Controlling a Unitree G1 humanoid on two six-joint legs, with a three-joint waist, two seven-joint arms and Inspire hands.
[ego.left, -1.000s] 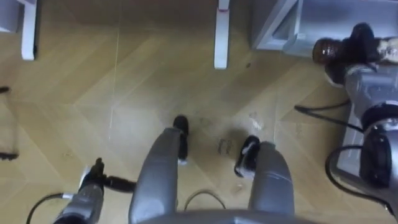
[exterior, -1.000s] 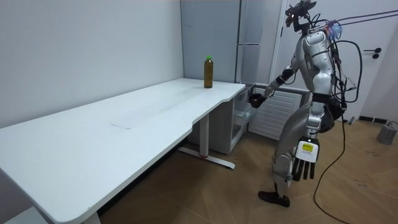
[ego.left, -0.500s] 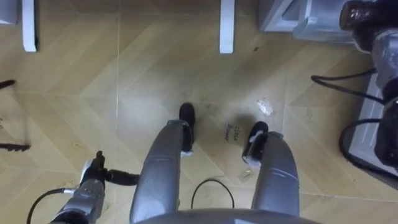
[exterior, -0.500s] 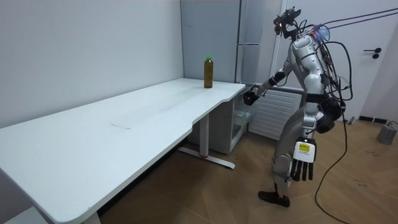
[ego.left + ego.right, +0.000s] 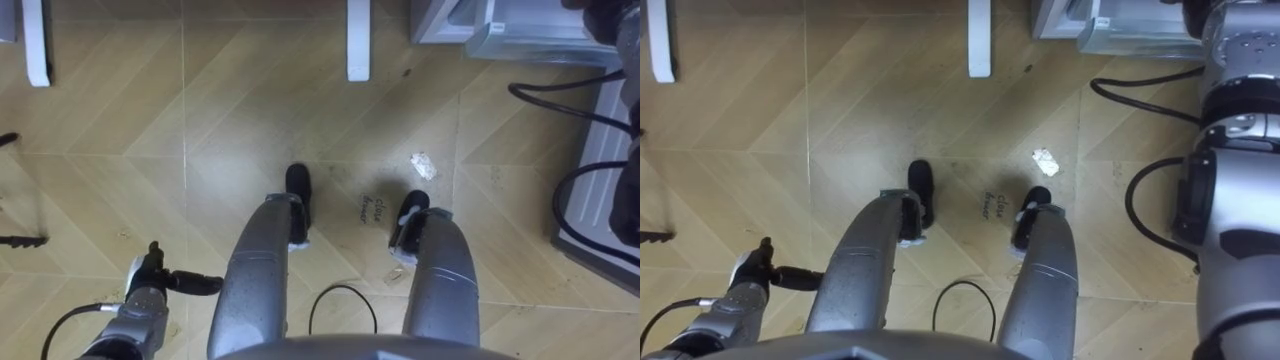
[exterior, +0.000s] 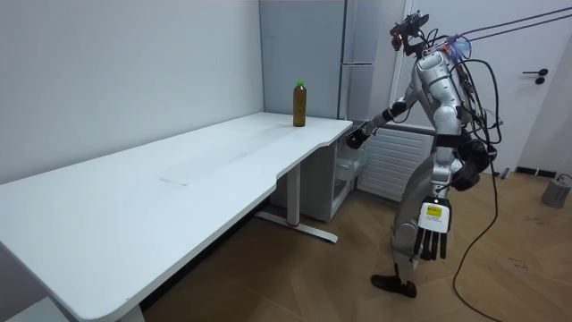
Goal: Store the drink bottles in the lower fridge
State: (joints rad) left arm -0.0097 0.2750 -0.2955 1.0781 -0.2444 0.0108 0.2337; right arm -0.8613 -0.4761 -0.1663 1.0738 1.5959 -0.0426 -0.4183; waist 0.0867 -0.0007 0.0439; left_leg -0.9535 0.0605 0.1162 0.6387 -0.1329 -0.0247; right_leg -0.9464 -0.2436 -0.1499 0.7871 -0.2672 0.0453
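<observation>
Room view: the robot stands by the table's (image 6: 179, 170) far end, facing the fridge (image 6: 362, 45). Its outstretched right hand (image 6: 364, 134) is wrapped round a dark bottle (image 6: 355, 141). Its left hand (image 6: 433, 234) hangs low, fingers straight. A green-capped bottle (image 6: 299, 104) stands on the table's far end.

Green-capped bottle (image 6: 299, 104): one was counted.
White desk (image 6: 179, 170): one was counted.
Tall grey fridge (image 6: 362, 36): one was counted.

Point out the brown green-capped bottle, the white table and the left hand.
Brown green-capped bottle (image 6: 299, 107): room view, body.
White table (image 6: 179, 179): room view, bare top.
Left hand (image 6: 433, 221): room view, its back.
</observation>
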